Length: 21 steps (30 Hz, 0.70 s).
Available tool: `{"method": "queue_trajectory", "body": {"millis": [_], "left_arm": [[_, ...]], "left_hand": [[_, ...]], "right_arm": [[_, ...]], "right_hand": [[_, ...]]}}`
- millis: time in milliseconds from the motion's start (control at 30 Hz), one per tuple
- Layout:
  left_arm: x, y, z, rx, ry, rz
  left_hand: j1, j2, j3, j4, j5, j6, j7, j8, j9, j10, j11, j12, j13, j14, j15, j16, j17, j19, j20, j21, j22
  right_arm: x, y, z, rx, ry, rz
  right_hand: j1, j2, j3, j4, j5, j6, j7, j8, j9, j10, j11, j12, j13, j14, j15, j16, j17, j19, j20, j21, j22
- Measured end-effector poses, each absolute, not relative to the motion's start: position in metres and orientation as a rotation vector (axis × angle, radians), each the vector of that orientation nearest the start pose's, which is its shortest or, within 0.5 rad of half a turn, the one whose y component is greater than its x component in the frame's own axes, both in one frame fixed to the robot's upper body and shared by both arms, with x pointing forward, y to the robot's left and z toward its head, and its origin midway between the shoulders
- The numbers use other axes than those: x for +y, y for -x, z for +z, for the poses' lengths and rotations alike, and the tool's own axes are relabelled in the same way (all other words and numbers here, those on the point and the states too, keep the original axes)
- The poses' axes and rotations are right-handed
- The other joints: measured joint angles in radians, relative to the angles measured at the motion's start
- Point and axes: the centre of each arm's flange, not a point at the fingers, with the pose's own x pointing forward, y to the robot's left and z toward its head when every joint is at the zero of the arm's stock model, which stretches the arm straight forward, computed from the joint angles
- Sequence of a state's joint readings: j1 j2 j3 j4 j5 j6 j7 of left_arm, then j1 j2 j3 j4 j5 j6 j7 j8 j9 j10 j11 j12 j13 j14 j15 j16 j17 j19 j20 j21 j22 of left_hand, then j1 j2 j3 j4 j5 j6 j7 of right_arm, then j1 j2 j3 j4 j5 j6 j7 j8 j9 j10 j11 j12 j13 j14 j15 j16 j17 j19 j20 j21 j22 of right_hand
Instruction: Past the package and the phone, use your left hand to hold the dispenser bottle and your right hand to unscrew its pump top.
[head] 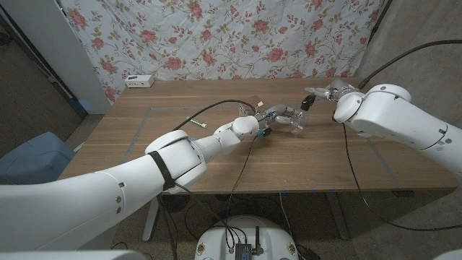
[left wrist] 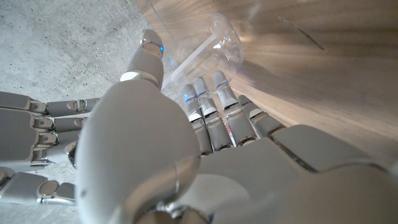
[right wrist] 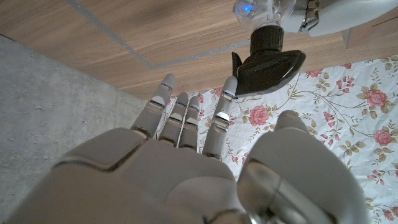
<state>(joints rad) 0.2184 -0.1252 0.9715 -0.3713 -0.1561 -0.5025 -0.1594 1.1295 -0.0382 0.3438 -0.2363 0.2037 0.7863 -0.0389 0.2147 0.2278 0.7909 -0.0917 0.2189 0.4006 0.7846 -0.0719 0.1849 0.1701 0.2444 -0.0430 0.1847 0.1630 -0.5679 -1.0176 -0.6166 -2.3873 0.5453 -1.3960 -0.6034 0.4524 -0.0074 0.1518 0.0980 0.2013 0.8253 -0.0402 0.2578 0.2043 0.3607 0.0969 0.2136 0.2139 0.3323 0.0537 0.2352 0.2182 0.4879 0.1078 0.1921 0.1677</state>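
Head view, left hand: the left hand point(head: 271, 118) is reaching across the wooden table point(head: 159, 137) and wrapping its fingers around the clear dispenser bottle point(head: 297, 123), which is slightly right of the table's middle.
Head view, right hand: the right hand point(head: 323, 92) is hovering just above and behind the bottle's dark pump top point(head: 308, 103); whether it is touching the top cannot be told from here.
Head view, surroundings: a white box point(head: 139, 81) is sitting at the far left edge of the table, and a floral cloth point(head: 216, 36) is hanging behind.
Left wrist view: the left hand point(left wrist: 186, 143) is curling its fingers point(left wrist: 205, 112) against the transparent bottle point(left wrist: 211, 50), gripping it.
Right wrist view: the right hand point(right wrist: 199, 162) is holding its fingers point(right wrist: 186, 118) spread apart with nothing between them; the black pump top point(right wrist: 267, 59) is sitting just beyond the fingertips, with no gap showing at the index finger, on the bottle's neck point(right wrist: 264, 9).
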Motion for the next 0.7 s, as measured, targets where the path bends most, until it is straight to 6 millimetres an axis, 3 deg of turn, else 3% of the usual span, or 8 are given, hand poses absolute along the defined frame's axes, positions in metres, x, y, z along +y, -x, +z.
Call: {"method": "queue_trajectory", "body": {"millis": [333,700], "left_arm": [[-0.0686,-0.6806,-0.0034,-0.598,-0.682,-0.735],[-0.0684,-0.6802,-0.0036,-0.603,-0.680,-0.736]], "left_hand": [[0.000,0.000,0.000,0.000,0.000,0.000,0.000,0.000,0.000,0.000,0.000,0.000,0.001,0.000,0.000,0.000,-0.001,0.000,0.000,0.000,0.000],[0.000,0.000,0.000,0.000,0.000,0.000,0.000,0.000,0.000,0.004,0.004,0.000,0.001,0.000,0.000,-0.003,0.000,0.000,0.000,0.000,0.000]], "right_arm": [[-0.2613,-0.4905,0.0809,-0.083,1.015,-0.350],[-0.2577,-0.4914,0.0826,-0.066,1.034,-0.326]], "right_hand": [[0.012,-0.011,0.000,-0.016,0.001,-0.036,0.001,-0.017,0.000,-0.005,0.003,-0.001,0.000,0.000,0.000,-0.007,-0.005,0.000,0.000,0.000,0.000],[0.094,-0.009,0.027,-0.074,0.015,-0.065,-0.003,-0.026,0.003,-0.018,0.000,-0.008,0.000,-0.004,0.004,-0.008,-0.009,-0.004,0.004,-0.004,0.000]]}}
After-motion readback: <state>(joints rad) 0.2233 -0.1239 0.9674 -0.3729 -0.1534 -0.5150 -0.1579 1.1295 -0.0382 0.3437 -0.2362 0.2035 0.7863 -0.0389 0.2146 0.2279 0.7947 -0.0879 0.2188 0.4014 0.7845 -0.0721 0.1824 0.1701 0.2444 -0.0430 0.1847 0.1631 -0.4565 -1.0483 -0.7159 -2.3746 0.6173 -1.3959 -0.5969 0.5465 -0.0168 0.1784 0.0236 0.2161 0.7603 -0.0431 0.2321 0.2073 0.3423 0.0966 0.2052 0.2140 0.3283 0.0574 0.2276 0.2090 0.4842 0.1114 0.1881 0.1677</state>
